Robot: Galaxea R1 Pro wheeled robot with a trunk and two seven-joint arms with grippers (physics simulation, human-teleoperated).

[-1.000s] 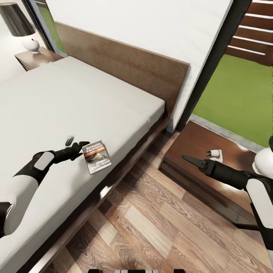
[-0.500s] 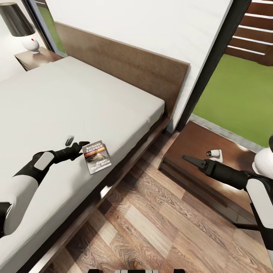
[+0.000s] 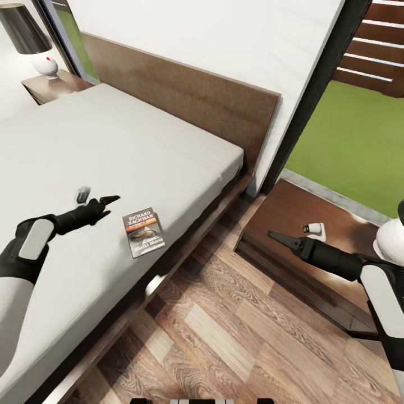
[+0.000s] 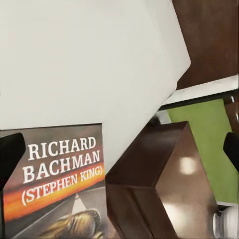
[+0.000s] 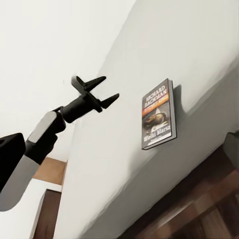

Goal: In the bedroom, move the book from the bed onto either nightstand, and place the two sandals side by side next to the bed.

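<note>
Lying flat near the bed's (image 3: 140,146) edge, the book (image 3: 144,233) risks being nudged off onto the floor if the left gripper (image 3: 96,197), fingers spread and empty beside it, sweeps in low. Its long axis runs diagonally across the mattress, title end toward the headboard. The right gripper (image 3: 278,237) hovers over the nightstand (image 3: 280,216), fingers open.

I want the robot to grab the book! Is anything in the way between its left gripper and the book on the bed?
Nothing visible is in the way. The left gripper is open over the bed, and only bare mattress lies between it and the book, which lies flat near the bed's edge.
</note>
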